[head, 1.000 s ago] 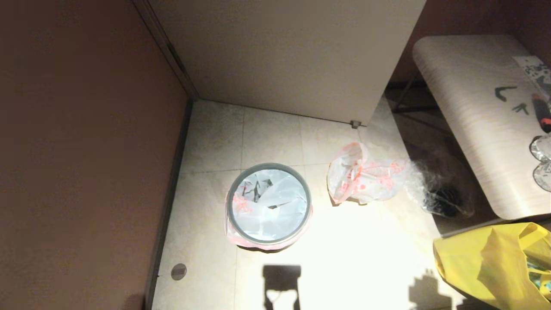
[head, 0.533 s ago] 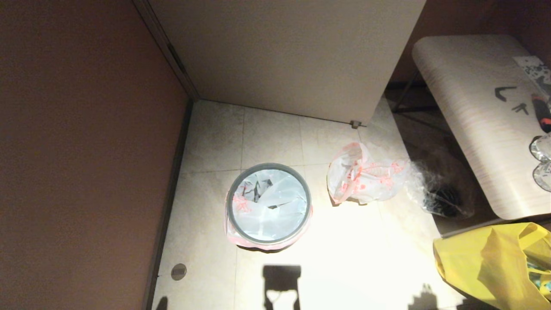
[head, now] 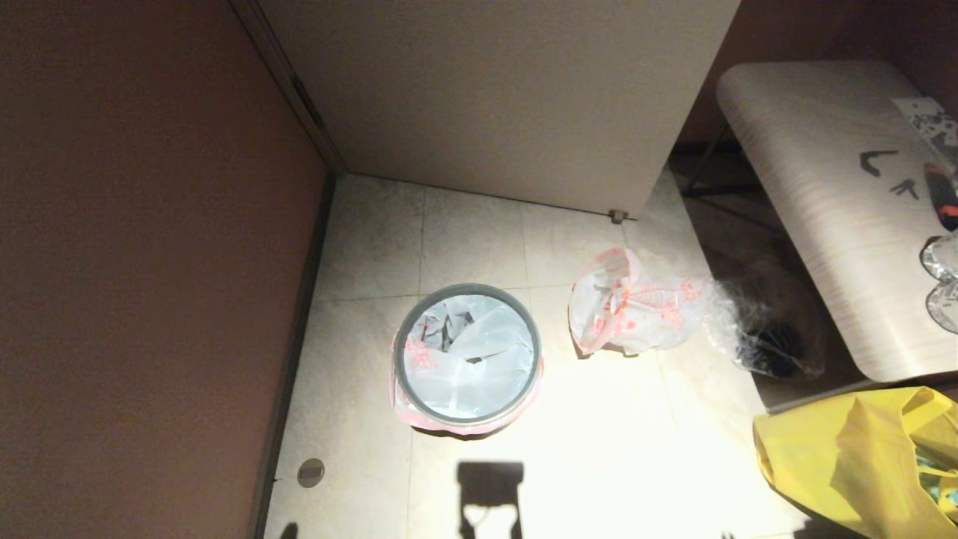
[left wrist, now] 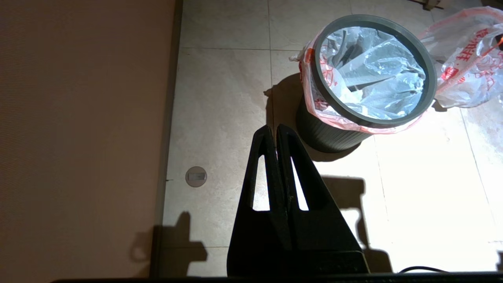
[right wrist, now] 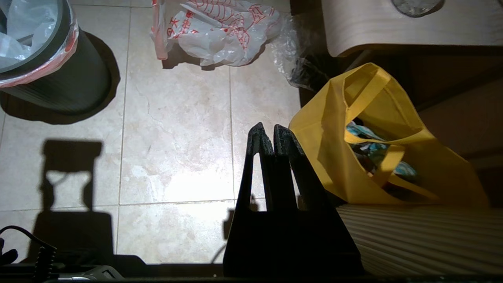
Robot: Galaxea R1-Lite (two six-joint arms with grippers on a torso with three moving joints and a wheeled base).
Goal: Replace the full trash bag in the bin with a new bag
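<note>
Translucent new bag [head: 468, 352] lining bin [head: 405, 346], lumpy full trash bag [head: 636, 303] beside, both claws pressed closed, empty

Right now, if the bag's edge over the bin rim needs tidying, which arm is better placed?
Probably the left. The left gripper, fingers shut, hangs beside the bin, with the new bag near. The right gripper, also shut, is nearer the yellow bag.

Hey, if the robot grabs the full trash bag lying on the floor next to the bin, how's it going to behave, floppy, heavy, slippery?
The full trash bag is thin crinkled plastic slumped on the floor, so it would probably sag and change shape when lifted. Its lumpy contents may shift. The film looks smooth, so it could slip through the fingers. Its mouth seems open, so things might spill.
</note>
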